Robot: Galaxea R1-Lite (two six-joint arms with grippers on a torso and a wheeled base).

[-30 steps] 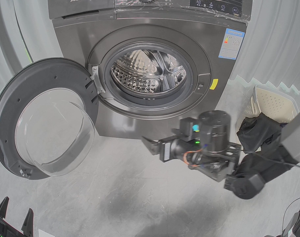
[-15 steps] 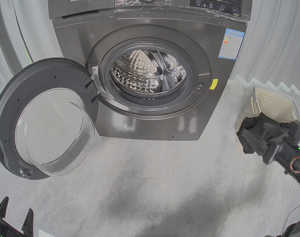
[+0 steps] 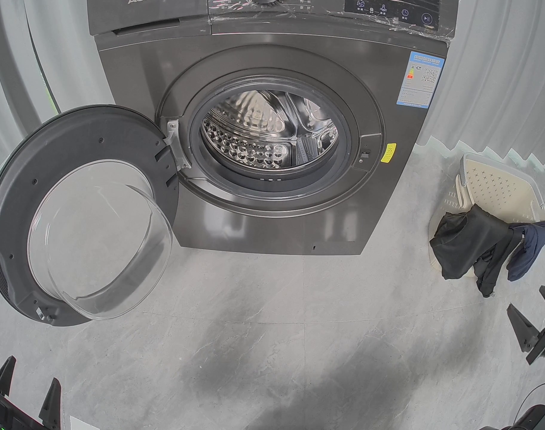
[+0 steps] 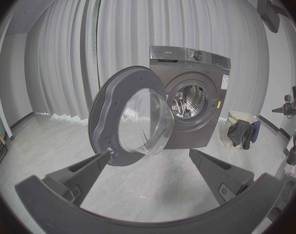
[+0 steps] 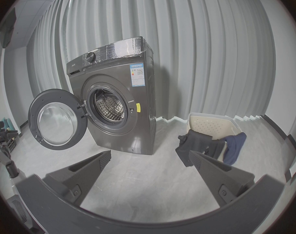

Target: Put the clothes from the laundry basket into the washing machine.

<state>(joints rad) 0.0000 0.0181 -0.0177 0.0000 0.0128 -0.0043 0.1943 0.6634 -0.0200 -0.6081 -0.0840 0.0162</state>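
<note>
Two soft dark clothes (image 3: 471,240) hang over the perforated cream laundry basket (image 3: 501,173), right of the open grey washing machine (image 3: 254,49). Left gripper (image 3: 32,372) and right gripper (image 3: 528,301) gape wide, empty. Glossy floor (image 3: 284,341), pleated curtains (image 3: 499,61).

One washing machine (image 3: 254,49); one laundry basket (image 3: 501,187); one black garment (image 3: 464,241); one navy garment (image 3: 530,245).

Grey washing machine (image 3: 272,49) at the back, round door (image 3: 87,222) swung wide left, steel drum (image 3: 266,129) exposed. Right of it, cream laundry basket (image 3: 501,187) with black garment (image 3: 464,240) and navy garment (image 3: 529,247) draped over its near rim. Right gripper (image 3: 530,301) near them, fingers spread; left gripper (image 3: 32,372) at lower left, likewise spread.
</note>
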